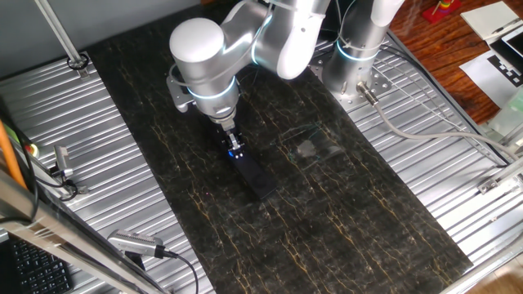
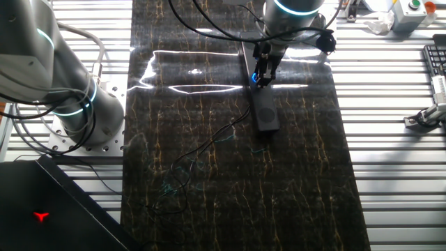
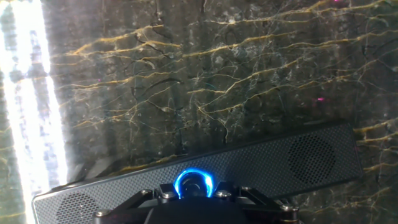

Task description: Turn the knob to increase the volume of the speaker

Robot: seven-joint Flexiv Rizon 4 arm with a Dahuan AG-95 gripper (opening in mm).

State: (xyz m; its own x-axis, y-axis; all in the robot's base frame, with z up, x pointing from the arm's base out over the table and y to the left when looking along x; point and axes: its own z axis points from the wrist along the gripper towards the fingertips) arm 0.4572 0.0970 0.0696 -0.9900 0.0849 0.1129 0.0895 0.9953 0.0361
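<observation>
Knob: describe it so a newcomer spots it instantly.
Find the dark marbled table, then the slim black speaker lying on it under the arm. The knob sits on the speaker between the gripper fingers; its glowing blue ring is the only light there.

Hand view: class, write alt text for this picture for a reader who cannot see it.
The gripper sits at the bottom edge, right at the knob, which glows with a blue ring on the speaker. The speaker, a black mesh bar, runs slightly tilted across the lower frame on a dark tabletop with gold veins. A bright glare streaks the left side.
</observation>
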